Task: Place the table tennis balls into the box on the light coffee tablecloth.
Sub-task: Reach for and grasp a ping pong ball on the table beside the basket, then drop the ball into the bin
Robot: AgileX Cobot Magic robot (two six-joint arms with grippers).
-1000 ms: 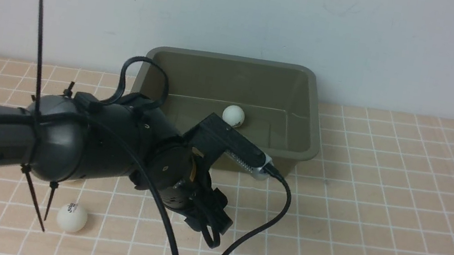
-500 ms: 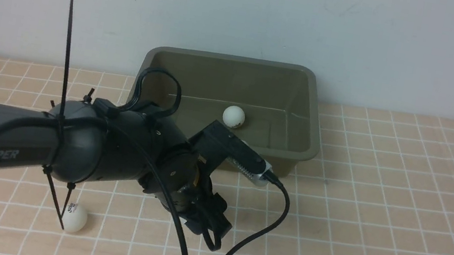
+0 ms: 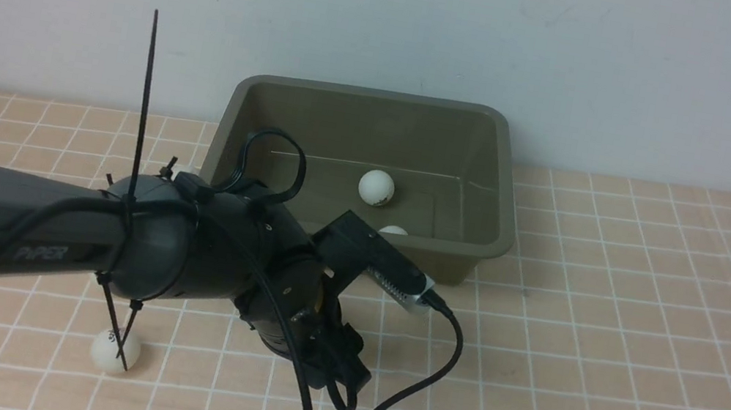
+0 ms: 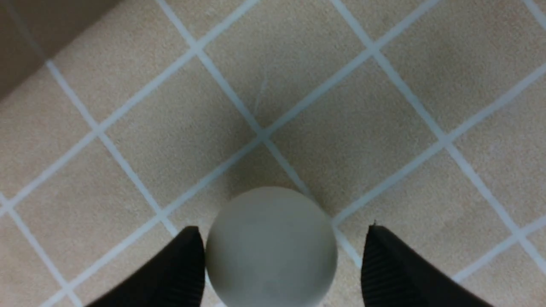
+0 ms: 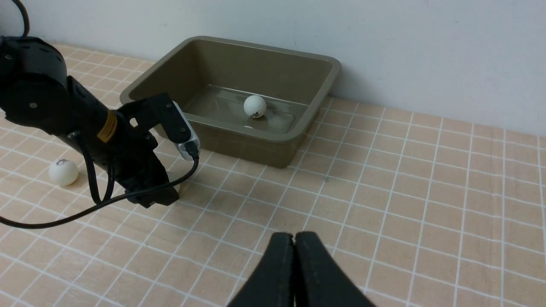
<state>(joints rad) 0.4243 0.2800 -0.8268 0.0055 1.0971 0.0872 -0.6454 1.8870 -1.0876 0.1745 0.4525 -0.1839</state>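
Nearest the robot, the right wrist view shows the right gripper (image 5: 294, 238) with its two black fingers pressed together on nothing, above the light peach-tan tablecloth with a grid of thin white lines (image 5: 426, 179). This gripper lies outside the front view. Only the left wrist view shows the left gripper (image 4: 281, 232) from within. Its dark ribbed fingers (image 4: 179, 264) stand wide apart, and a small white matte plastic table tennis ball (image 4: 271, 249) rests on the cloth between them. The ball lies close against one finger and clear of the other, and it is not clamped. In the front view the bulky black left arm (image 3: 179, 255), with its cable and cable ties, hides that ball. A second white ball with a dark printed logo (image 3: 105, 348) lies on the cloth to the left of the left gripper, well apart from both grippers. Farther back, the rectangular olive-green plastic box with rounded corners and an out-turned rim (image 3: 507, 184) stands on the cloth, close before the plain pale wall (image 3: 582, 63). Inside it a third ball (image 3: 376, 187) sits on the floor near the middle. A fourth ball (image 3: 394, 230) shows only its top above the near wall in the front view.
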